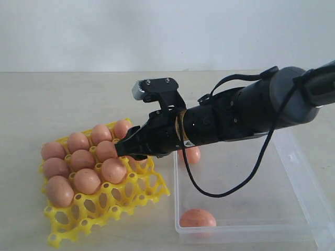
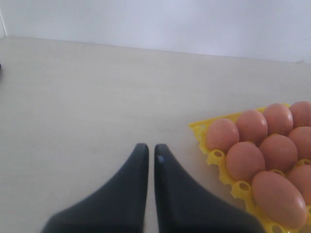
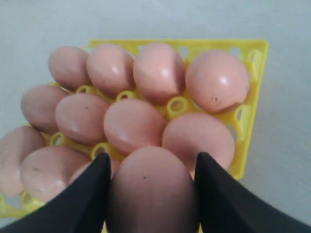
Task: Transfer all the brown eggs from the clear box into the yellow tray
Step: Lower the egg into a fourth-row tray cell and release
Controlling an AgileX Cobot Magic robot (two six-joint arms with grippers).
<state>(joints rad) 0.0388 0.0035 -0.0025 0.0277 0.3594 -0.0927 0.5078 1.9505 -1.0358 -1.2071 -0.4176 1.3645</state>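
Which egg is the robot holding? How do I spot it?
Find the yellow tray beside the clear box. The right gripper hangs over it. The egg you want sits squeezed between its two black fingers; its neighbours rest untouched in cups.

Eleven brown eggs (image 1: 87, 180) sitting in one yellow tray (image 1: 138, 180), one hanging above, two lying in one clear box (image 1: 251, 225).

Yellow tray (image 1: 121, 196), lower left of the exterior view: openwork grid lying flat, with eleven brown eggs (image 1: 86, 180) seated in adjoining cells. A twelfth egg (image 3: 150, 191) is clamped in the right gripper (image 3: 150, 159) over the tray. Clear box (image 1: 246, 228), lower right: transparent and shallow, with two eggs (image 1: 197, 218) lying well apart inside.
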